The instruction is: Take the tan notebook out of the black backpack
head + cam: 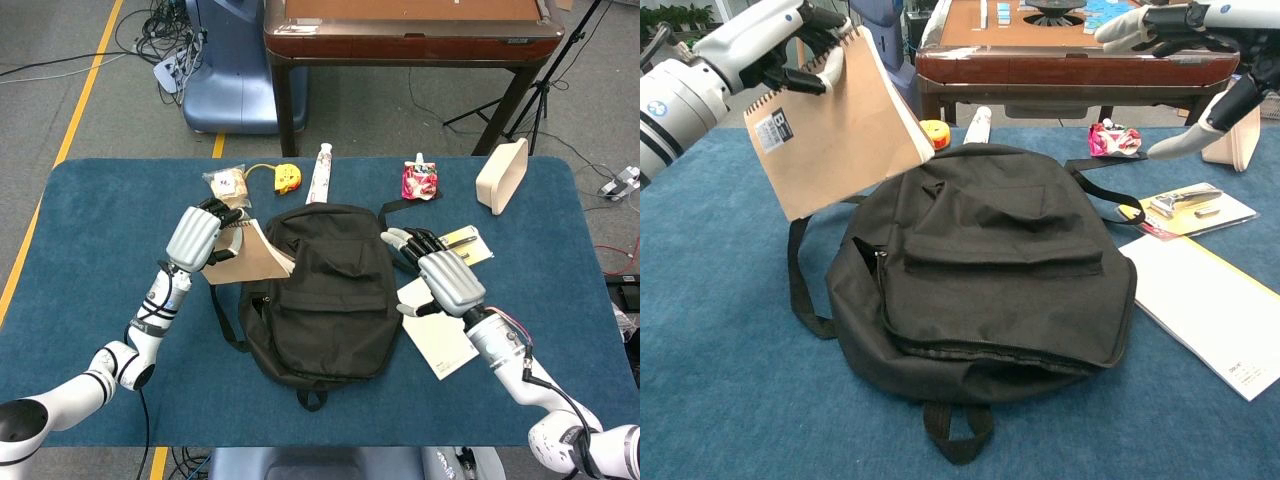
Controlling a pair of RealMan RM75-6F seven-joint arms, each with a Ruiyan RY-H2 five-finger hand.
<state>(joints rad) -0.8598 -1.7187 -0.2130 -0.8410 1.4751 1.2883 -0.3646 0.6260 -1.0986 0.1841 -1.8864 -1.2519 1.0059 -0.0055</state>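
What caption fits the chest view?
Left hand holds the tan notebook aloft beside the black backpack; right hand hovers open.

- A blue-carpeted tabletop [80, 230] fills the foreground.
- Behind it stands a brown wooden table [410, 35] on dark legs.
- Grey floor [60, 90] carries a yellow line [85, 90] and what look like tangled cables [160, 40].
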